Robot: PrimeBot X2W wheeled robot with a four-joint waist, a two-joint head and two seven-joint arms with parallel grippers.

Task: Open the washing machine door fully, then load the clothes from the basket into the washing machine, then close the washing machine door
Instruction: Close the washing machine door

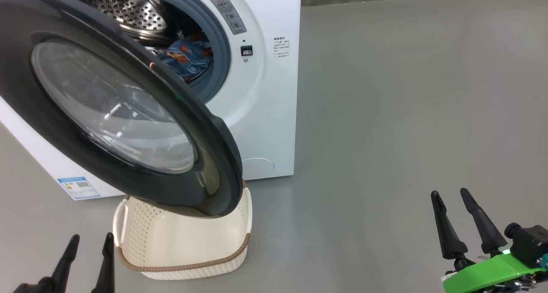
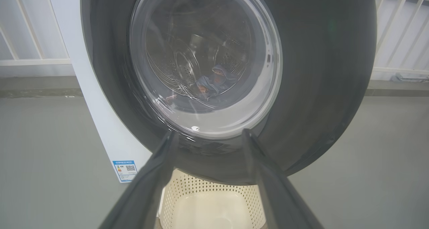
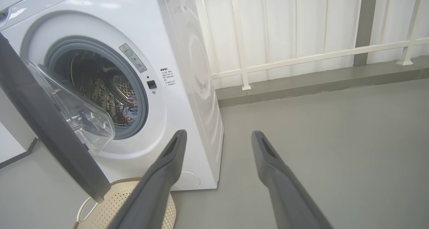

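The washing machine door (image 1: 115, 109) hangs half-open over the empty basket (image 1: 184, 241), clothes (image 1: 188, 57) inside the washing machine (image 1: 274, 113).

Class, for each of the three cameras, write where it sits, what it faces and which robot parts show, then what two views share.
Head: on the head, looking down at the door, left gripper, right gripper.
Left wrist: on the left wrist, facing the door glass; own fingers.
Right wrist: on the right wrist, facing the washing machine; own fingers.
Shared: basket, both wrist views.
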